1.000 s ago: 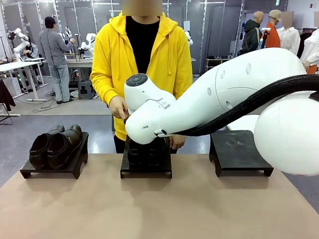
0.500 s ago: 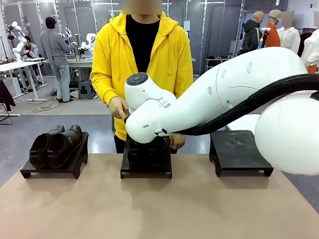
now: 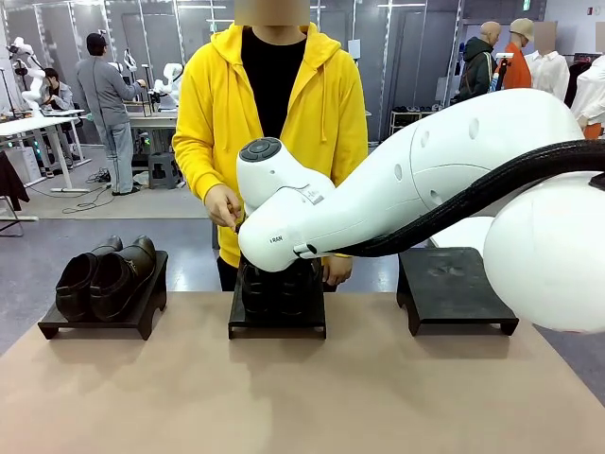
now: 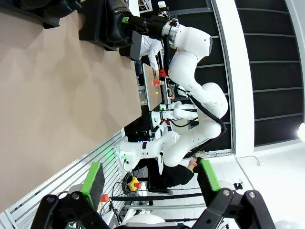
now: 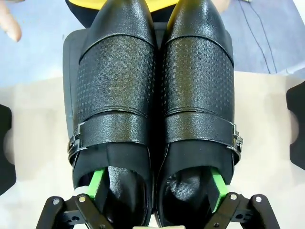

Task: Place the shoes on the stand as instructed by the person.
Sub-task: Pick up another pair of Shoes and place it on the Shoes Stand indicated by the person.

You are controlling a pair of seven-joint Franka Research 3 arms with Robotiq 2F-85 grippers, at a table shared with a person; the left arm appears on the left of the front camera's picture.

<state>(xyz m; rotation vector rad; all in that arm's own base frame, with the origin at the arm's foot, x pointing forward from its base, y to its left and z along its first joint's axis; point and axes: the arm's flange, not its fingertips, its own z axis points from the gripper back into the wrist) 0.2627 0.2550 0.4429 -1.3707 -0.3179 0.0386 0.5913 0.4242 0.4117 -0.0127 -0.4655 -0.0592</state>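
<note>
Black pair of shoes sits on the middle stand, right gripper with one finger inside each shoe, open and clear of the inner walls; left gripper spread, idle; keep fingers fully parted while lifting straight up.

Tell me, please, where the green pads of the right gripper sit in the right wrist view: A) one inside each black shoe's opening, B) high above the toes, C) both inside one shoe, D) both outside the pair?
A: in the right wrist view the right gripper has one green pad inside the opening of each shoe of the glossy black embossed leather pair, which stands on the black middle stand.
</note>
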